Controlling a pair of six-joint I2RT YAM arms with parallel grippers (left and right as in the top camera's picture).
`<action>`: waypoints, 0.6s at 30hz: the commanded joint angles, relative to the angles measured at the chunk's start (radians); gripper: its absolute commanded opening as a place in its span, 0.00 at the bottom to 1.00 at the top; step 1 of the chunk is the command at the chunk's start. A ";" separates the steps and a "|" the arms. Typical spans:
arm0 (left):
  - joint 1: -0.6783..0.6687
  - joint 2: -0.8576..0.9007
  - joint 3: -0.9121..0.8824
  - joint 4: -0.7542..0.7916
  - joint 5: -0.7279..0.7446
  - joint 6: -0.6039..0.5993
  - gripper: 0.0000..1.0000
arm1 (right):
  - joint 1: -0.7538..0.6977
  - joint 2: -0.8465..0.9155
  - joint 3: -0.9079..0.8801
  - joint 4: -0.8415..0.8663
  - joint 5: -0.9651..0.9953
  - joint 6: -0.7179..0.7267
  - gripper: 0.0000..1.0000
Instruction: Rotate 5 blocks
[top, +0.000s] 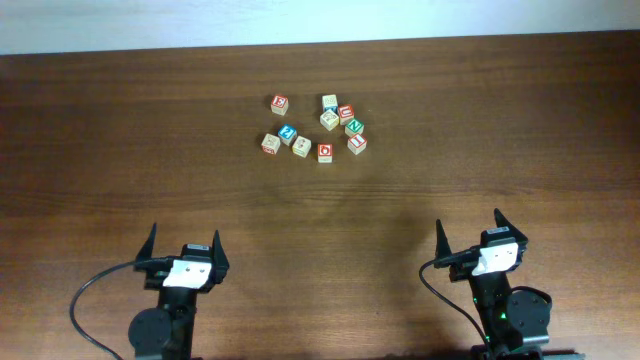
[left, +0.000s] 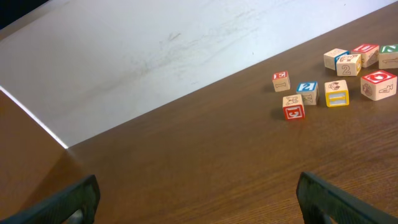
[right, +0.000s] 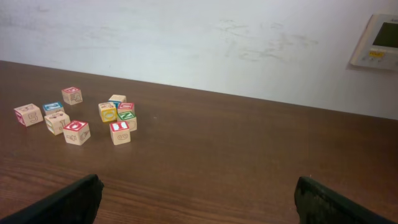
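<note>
Blocks (top: 328, 120) clustered loosely — far half of table (top: 150, 150)

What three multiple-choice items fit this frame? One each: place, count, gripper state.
1. Where do the blocks lie on the table?
A. Stacked in one tower at the near edge
B. In a loose cluster beyond the left gripper and right gripper
C. Behind the arms

2. How many blocks are there?
A. Three
B. Twenty
C. Ten

3. How do the two grippers stand?
A. Both open, holding nothing
B. One shut on a block
C. Both shut

Answers:
1 B, the overhead view shows the cluster well ahead of both grippers.
2 C, ten count out in the overhead view.
3 A, each wrist view shows spread fingers with bare table between them.
</note>
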 joint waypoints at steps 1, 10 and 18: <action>0.006 -0.011 -0.006 0.002 0.015 0.011 0.99 | -0.006 -0.006 -0.009 0.001 0.021 0.004 0.98; 0.006 -0.011 -0.006 0.002 0.015 0.011 0.99 | -0.006 -0.006 -0.009 0.001 0.020 0.004 0.98; 0.005 -0.011 -0.005 0.002 0.034 0.011 0.99 | -0.006 -0.006 -0.009 0.002 0.020 0.005 0.98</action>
